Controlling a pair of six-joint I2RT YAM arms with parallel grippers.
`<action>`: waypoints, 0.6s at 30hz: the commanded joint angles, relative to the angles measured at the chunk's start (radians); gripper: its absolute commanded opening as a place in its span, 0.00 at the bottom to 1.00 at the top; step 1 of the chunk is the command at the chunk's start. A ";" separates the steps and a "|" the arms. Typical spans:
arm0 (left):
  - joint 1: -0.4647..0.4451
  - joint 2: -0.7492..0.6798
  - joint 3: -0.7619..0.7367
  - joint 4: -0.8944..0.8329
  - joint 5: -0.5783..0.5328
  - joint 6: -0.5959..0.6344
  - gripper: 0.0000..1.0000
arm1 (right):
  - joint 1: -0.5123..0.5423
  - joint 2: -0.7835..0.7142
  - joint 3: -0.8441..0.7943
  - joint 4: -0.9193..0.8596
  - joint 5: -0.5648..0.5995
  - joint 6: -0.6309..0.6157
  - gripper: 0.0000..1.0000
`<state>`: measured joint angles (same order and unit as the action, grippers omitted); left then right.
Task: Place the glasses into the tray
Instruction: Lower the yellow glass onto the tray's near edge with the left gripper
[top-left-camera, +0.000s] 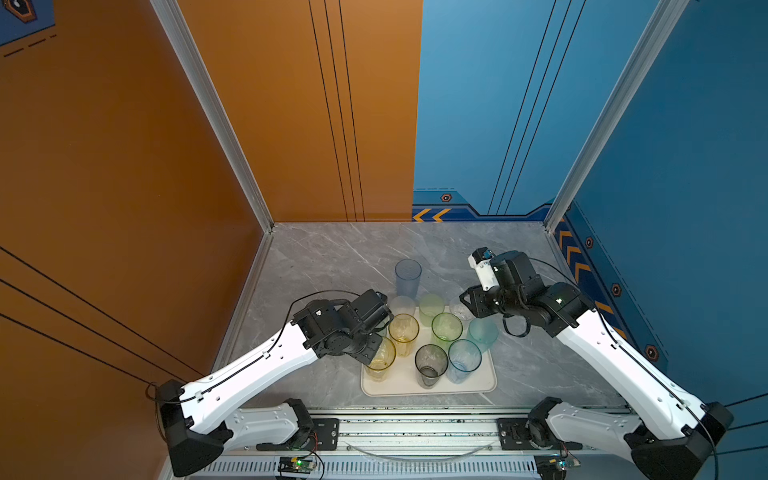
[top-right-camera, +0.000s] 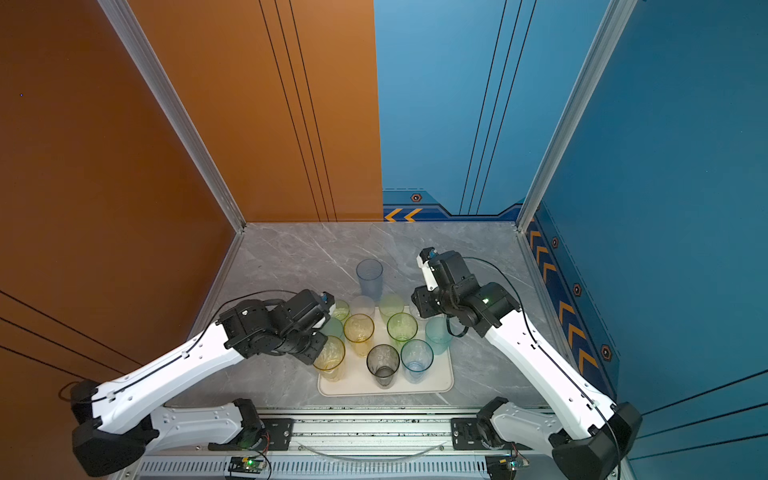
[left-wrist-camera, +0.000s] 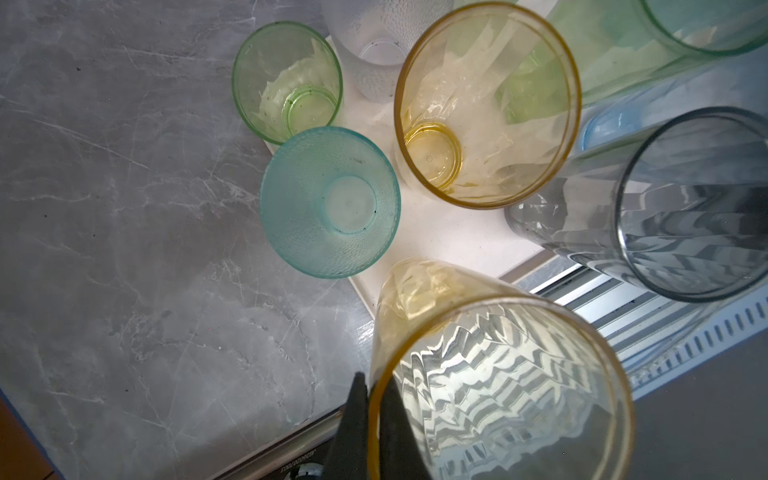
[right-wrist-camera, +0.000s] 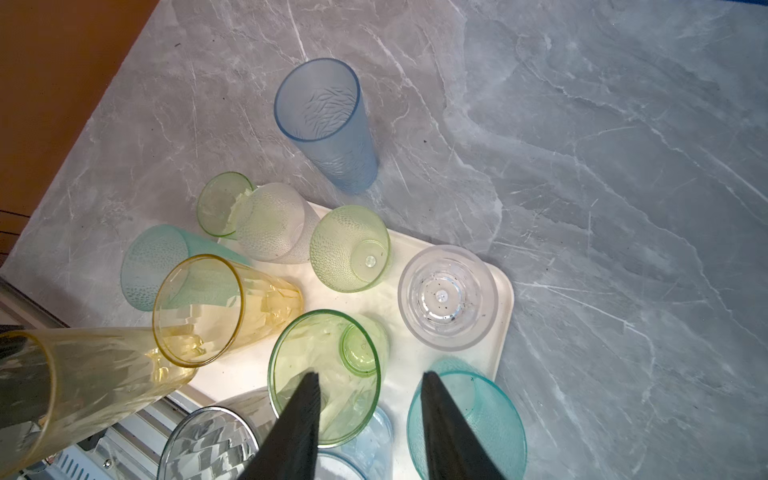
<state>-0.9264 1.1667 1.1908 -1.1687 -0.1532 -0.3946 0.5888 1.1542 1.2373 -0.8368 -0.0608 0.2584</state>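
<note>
The glasses crowd the lower middle of both top views, most of them upright in the cream tray, which lies on the grey marble tabletop. 1 tall blue glass stands alone on the tabletop just above the tray in the frame, apart from the rest. A small green glass and a teal glass sit at the tray's left edge; I cannot tell whether they are on it. The left gripper is pinched together on the rim of a tall yellow glass, 1 finger inside and 1 outside, at the tray's lower left corner. The right gripper hangs above the tray's upper right part. Its fingers are apart with nothing between them, over a tall green glass and a second teal glass.
</note>
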 joint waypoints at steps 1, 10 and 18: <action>-0.022 -0.013 -0.029 0.021 -0.040 -0.034 0.04 | 0.014 0.014 0.037 -0.013 0.007 -0.005 0.39; -0.035 -0.014 -0.097 0.085 -0.059 -0.044 0.04 | 0.039 0.036 0.065 -0.037 0.023 -0.010 0.39; -0.032 -0.028 -0.138 0.108 -0.081 -0.053 0.04 | 0.047 0.048 0.078 -0.051 0.027 -0.013 0.39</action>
<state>-0.9512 1.1648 1.0637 -1.0805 -0.2012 -0.4297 0.6270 1.1934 1.2789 -0.8505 -0.0551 0.2581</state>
